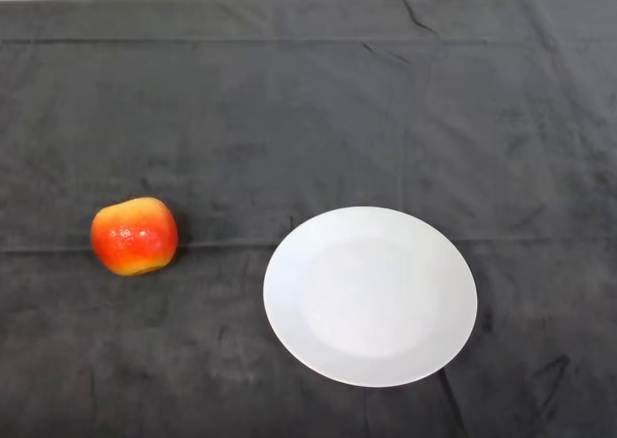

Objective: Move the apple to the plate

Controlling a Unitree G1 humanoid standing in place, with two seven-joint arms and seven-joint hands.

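Plainly, the apple (134,235) is seen resting on the dark-clothed worktop (308,100) at the left of the scene, at middle depth, sitting upright with its red and yellow skin facing the camera. The white plate (370,295) is set to its right and slightly nearer, apart from it, with a strip of bare cloth left between fruit and rim. Nothing is carried on the plate, so the task is judged not yet begun. No part of the robot is shown, so the state of the robot hand cannot be told, nor what it may hold. Since the apple is at the left, it is judged to lie on the left arm's side, and a carry rightward and a little nearer is called for.
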